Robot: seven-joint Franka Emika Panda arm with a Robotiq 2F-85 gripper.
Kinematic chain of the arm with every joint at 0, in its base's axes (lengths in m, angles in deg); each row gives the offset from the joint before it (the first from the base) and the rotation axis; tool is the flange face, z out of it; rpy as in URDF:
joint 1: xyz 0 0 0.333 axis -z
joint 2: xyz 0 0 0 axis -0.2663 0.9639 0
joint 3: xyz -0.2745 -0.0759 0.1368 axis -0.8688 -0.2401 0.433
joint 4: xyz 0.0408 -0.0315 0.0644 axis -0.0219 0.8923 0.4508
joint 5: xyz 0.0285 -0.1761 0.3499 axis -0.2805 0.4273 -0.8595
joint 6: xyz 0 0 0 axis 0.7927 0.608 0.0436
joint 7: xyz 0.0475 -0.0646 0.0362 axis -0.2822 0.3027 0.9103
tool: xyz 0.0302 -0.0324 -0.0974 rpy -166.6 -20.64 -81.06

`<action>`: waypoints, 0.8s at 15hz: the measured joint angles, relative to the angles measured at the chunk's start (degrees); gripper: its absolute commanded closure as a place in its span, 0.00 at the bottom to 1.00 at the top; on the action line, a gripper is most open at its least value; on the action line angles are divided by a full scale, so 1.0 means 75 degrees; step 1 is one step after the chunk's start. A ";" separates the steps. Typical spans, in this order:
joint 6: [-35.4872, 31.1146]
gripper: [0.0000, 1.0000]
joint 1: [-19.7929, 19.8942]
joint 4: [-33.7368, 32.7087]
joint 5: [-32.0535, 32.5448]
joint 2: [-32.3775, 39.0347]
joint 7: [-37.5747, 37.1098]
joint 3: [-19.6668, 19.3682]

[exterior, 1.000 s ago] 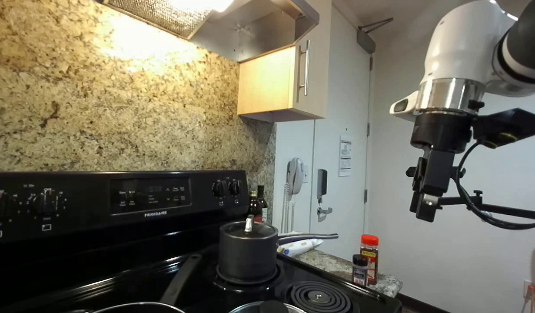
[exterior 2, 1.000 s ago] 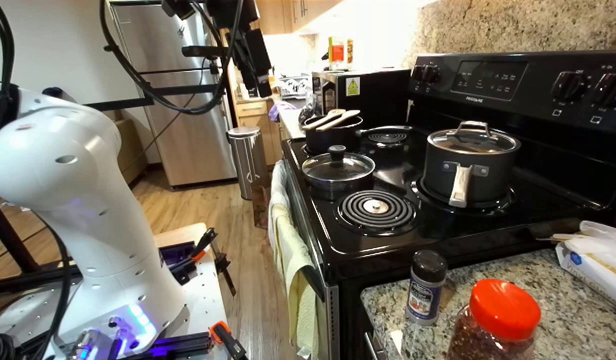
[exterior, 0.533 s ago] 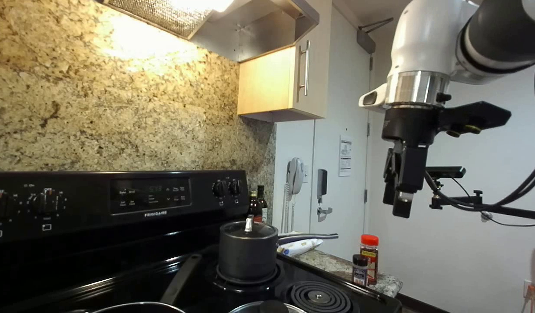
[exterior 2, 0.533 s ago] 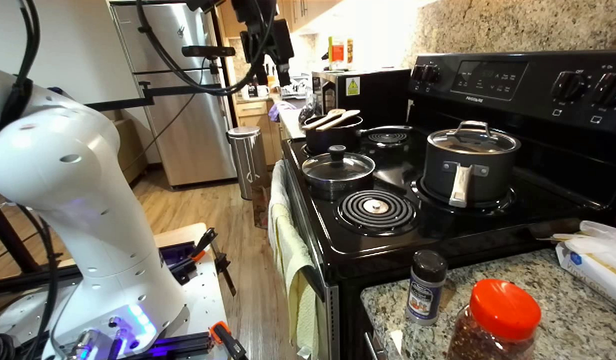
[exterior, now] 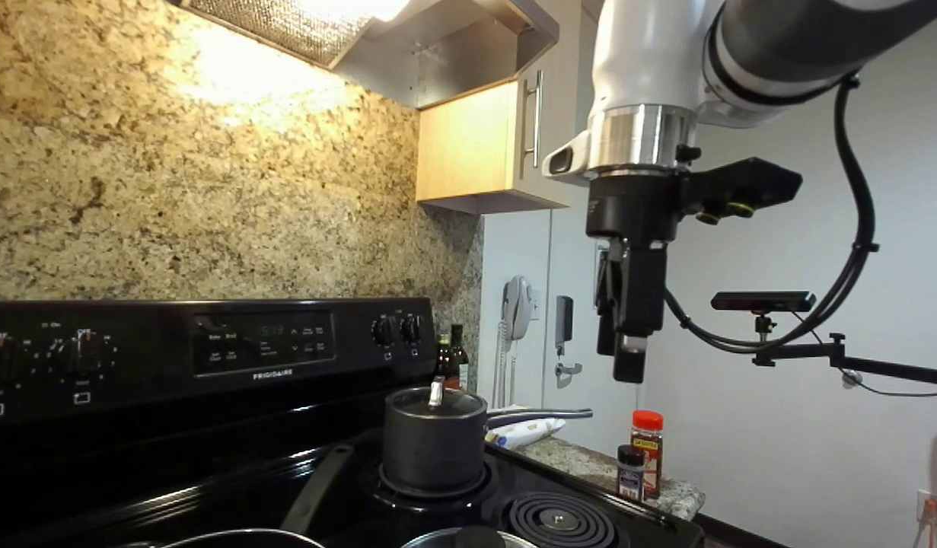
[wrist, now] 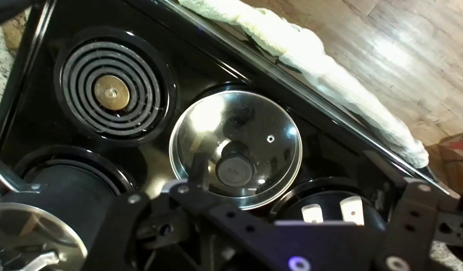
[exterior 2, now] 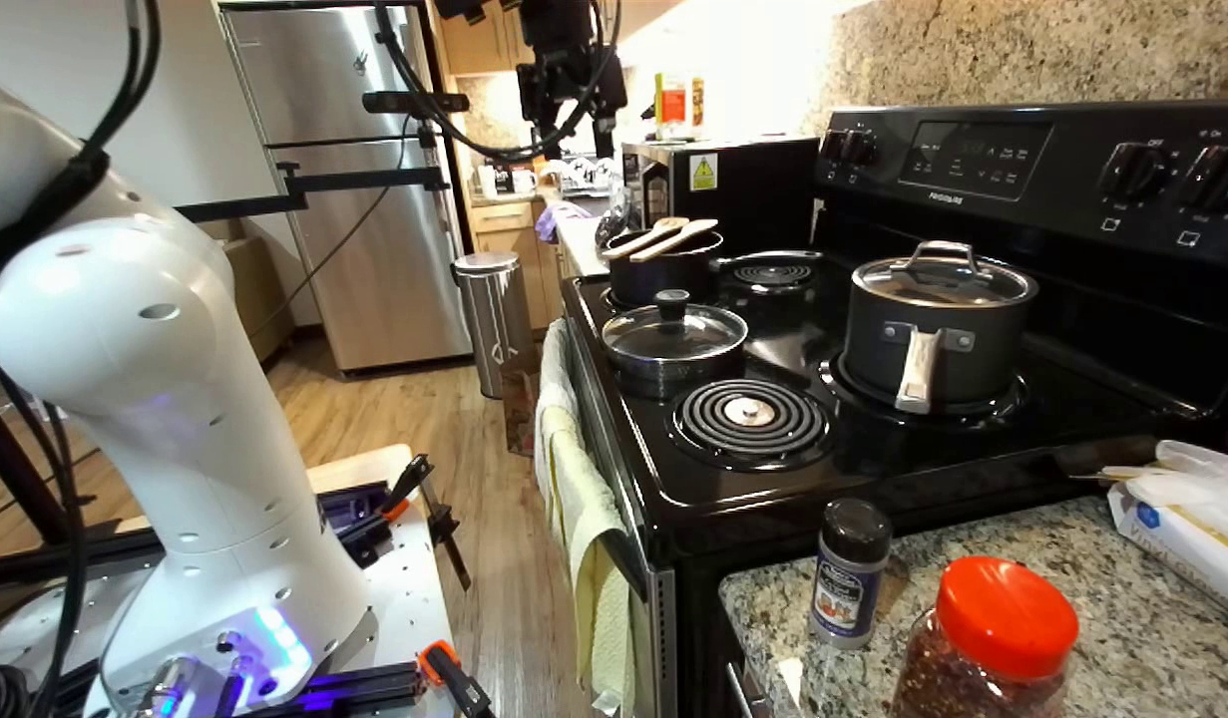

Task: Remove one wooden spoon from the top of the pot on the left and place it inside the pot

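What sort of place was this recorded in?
A kitchen, most likely in a home: an exterior view shows a stove with a lidded saucepan on it, and a tall fridge in the background.

White arm (exterior 2: 175,429), black claw (exterior: 618,360), black cables (exterior: 865,213).

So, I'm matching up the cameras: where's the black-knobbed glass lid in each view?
In an exterior view: the black-knobbed glass lid is at the bottom edge, cut off.
In an exterior view: the lid is near the middle.
Wrist view: the lid is near the middle, partly covered at its lower left.
Shared landmark: the bare front burner, to the lid's right in both exterior views, to its left in the wrist view.
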 measured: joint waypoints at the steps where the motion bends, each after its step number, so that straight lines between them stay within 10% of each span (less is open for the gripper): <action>1: 0.0000 0.00 -0.0057 -0.0209 0.0000 0.0275 0.0012 0.0023; 12: -0.0595 0.00 -0.0502 -0.1593 0.0548 0.2989 0.0203 0.0616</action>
